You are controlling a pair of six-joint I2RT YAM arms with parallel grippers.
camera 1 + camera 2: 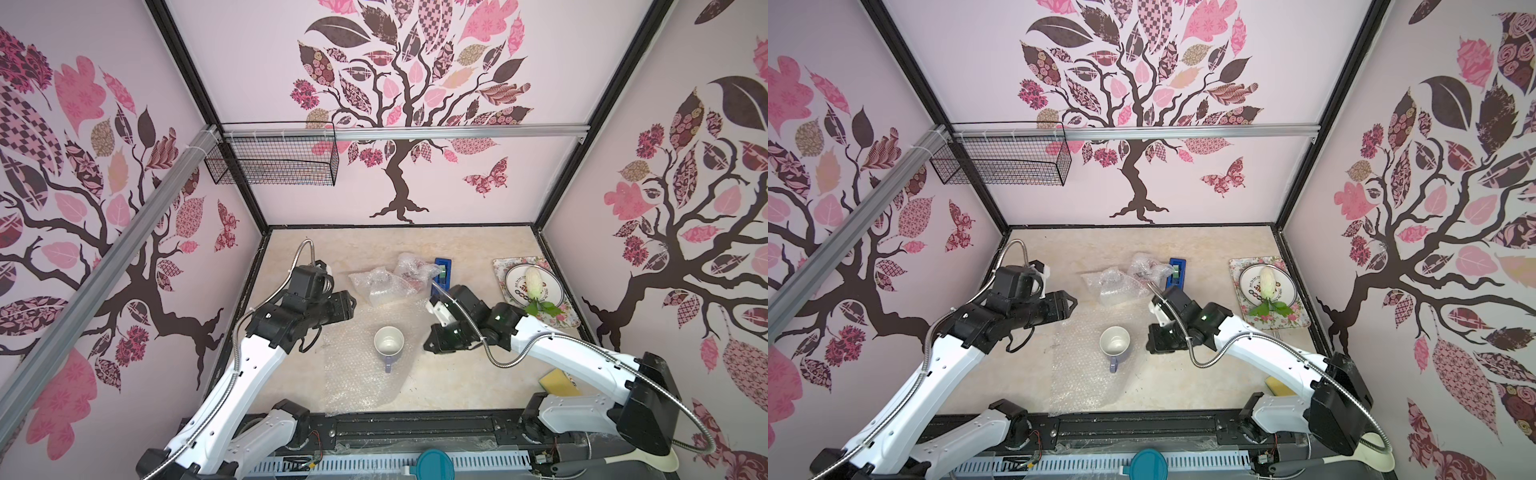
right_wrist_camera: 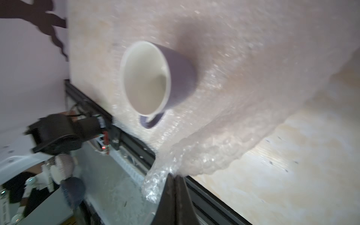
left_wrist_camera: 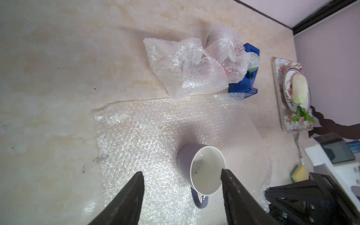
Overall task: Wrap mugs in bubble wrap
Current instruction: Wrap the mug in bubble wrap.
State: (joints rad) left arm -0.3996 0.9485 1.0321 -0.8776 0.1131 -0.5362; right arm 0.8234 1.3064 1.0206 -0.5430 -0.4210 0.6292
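In both top views, the mug [image 1: 389, 343] [image 1: 1115, 341] is seen upright at lower centre, on a flat bubbled sheet [image 1: 361, 386] [image 1: 1084, 374] on the worktop [image 1: 457, 374]. Its handle is turned toward the frame's bottom. Two wrapped bundles [image 1: 386, 282] lie above it, beside a blue dispenser [image 1: 444, 266].

In the left wrist view, the left jaws are spread wide at the bottom, with nothing gripped. The mug [image 3: 202, 169] is shown at lower right on the sheet [image 3: 146, 140].

In the blurred right wrist view, the right jaws are closed at bottom centre, pinching the sheet [image 2: 233, 116] by its bunched edge. The mug [image 2: 155, 78] stands at upper centre.
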